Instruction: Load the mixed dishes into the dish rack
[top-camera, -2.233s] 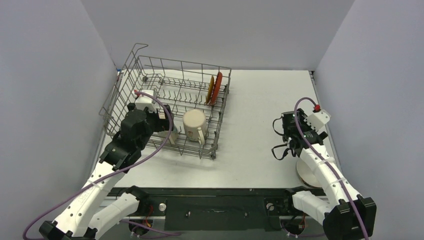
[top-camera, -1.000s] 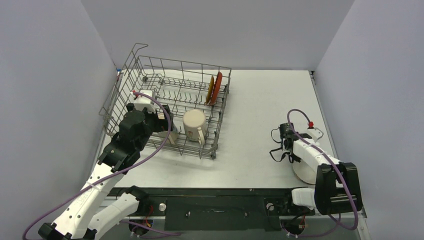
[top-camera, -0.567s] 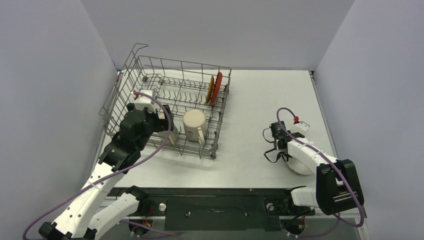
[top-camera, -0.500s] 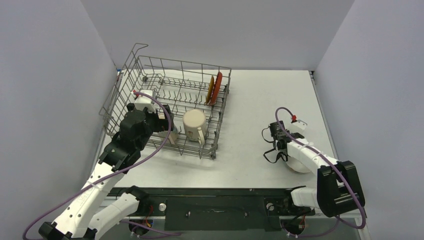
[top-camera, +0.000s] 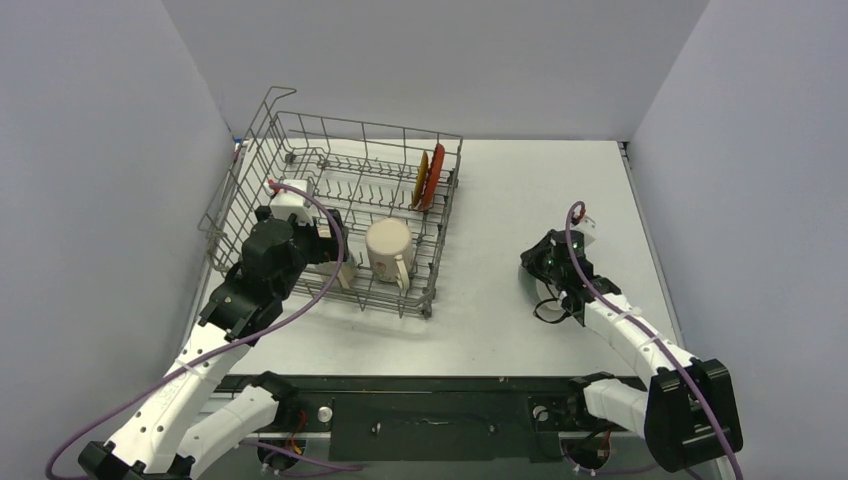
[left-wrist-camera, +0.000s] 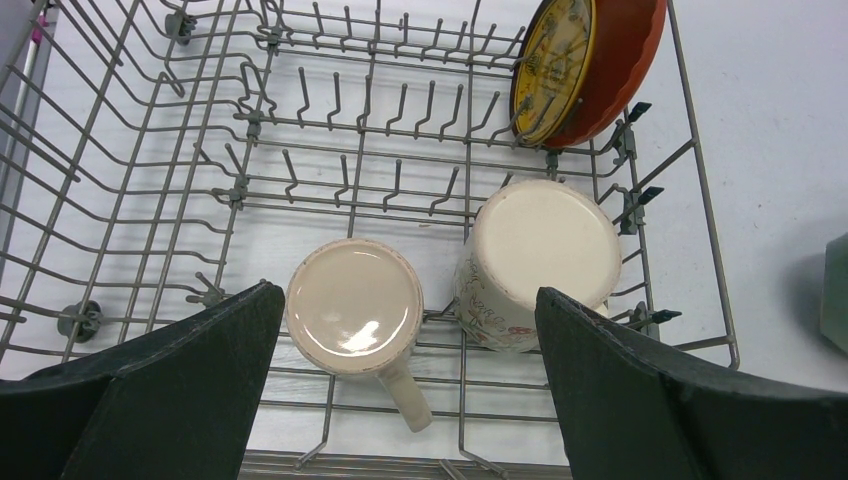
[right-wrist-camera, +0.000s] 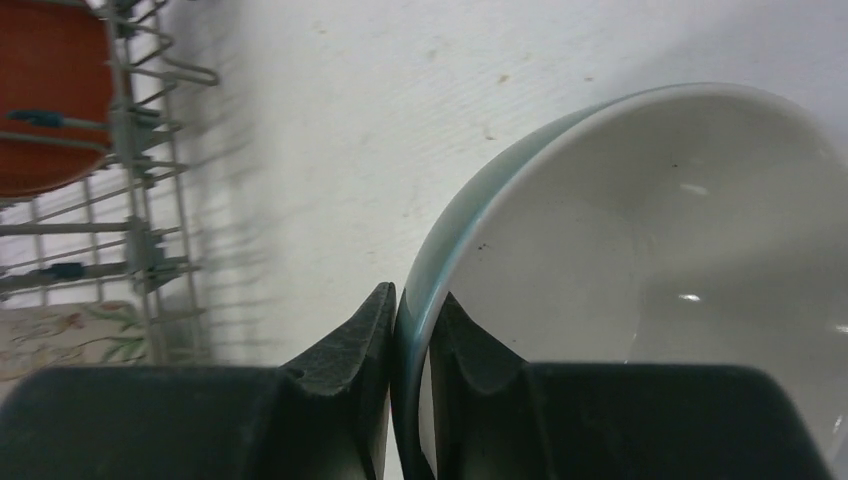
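Note:
The dish rack (top-camera: 300, 140) stands at the back left. Standing on edge at its far right corner are a red plate (left-wrist-camera: 625, 55) and a yellow saucer (left-wrist-camera: 550, 65). Two mugs sit upside down at its near side: a cream mug (left-wrist-camera: 352, 305) and a flower-patterned mug (left-wrist-camera: 545, 255). My left gripper (left-wrist-camera: 405, 295) hangs open above them, holding nothing. My right gripper (right-wrist-camera: 415, 300) is shut on the rim of a bowl (right-wrist-camera: 640, 250), white inside and teal outside, over the table right of the rack. From above, the right gripper (top-camera: 541, 268) hides most of the bowl.
Grey walls close in the table (top-camera: 520, 190) on the left, back and right. The rack's tall wire side (right-wrist-camera: 140, 200) stands on its left, far from the held bowl. Rows of upright tines (left-wrist-camera: 340, 110) fill the rack's far half.
The right arm has swung left and away from the near right edge, carrying the bowl toward the rack. The left arm and the dishes in the rack have stayed put.

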